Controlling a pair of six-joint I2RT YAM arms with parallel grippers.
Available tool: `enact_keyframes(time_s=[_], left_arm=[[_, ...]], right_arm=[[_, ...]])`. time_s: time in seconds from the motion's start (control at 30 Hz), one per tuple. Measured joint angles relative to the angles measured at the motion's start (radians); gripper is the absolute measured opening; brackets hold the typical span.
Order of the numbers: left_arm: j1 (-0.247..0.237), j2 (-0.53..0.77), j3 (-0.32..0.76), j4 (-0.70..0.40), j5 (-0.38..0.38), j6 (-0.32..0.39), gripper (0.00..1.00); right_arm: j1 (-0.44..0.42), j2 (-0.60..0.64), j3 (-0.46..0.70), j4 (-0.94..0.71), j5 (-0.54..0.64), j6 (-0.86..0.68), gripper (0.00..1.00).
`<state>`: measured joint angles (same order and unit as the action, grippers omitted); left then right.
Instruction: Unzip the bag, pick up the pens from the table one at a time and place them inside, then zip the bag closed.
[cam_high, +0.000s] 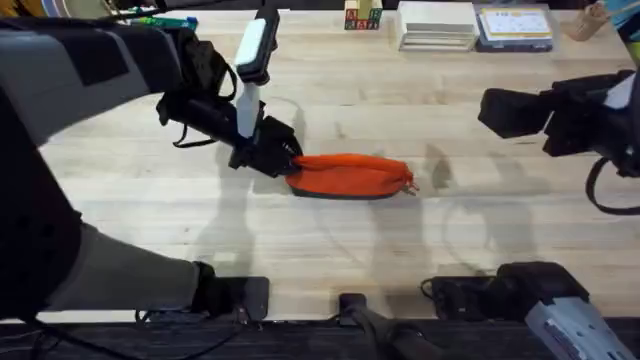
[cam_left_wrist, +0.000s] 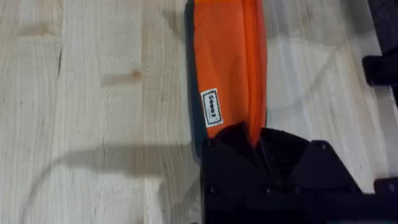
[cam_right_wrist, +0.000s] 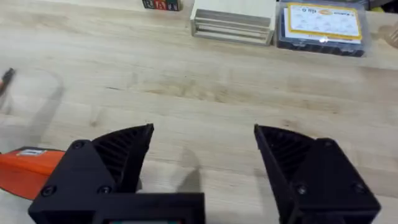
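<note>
The left claw (cam_left_wrist: 255, 142) is pinched shut on the near end of the bag (cam_high: 350, 176), which lies flat on the table (cam_high: 300, 240) stretching away from it; seemingly anchoring, it should hold low while the wide-open right claw (cam_right_wrist: 202, 163), empty and well off, fetches the zip pull.

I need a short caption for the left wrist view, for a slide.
Left gripper shut on one end of the orange bag, which lies on the wooden table.

Black two-finger right gripper (cam_right_wrist: 202, 165) spread wide above the light plank wooden table (cam_right_wrist: 205, 93). Orange fabric pouch end with white label (cam_right_wrist: 25, 169) beside one finger. Pale slatted box (cam_right_wrist: 234, 23) and clear-lidded case (cam_right_wrist: 322, 26) along the far edge.
</note>
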<state>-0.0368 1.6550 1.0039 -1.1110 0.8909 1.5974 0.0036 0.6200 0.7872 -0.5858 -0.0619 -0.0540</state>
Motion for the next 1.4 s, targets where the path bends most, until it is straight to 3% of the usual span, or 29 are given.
enact_keyframes(time_s=[0.27,0.3,0.4,0.83,1.13,1.4], left_arm=[[0.0,0.0,0.0,0.0,0.0,0.0,0.043],[0.0,0.0,0.0,0.0,0.0,0.0,0.043],[0.0,0.0,0.0,0.0,0.0,0.0,0.043],[0.0,0.0,0.0,0.0,0.0,0.0,0.043],[0.0,0.0,0.0,0.0,0.0,0.0,0.043],[0.0,0.0,0.0,0.001,0.0,0.0,0.043]], right_arm=[[0.0,0.0,0.0,-0.056,-0.025,-0.094,0.997],[0.0,0.0,0.0,-0.114,-0.091,-0.167,0.997],[0.0,0.0,0.0,-0.155,-0.141,-0.208,0.997],[0.0,0.011,0.0,-0.225,-0.247,-0.256,0.997],[0.013,0.141,0.0,-0.238,-0.297,-0.281,0.997],[0.104,0.282,0.0,-0.264,-0.304,-0.367,0.997]])
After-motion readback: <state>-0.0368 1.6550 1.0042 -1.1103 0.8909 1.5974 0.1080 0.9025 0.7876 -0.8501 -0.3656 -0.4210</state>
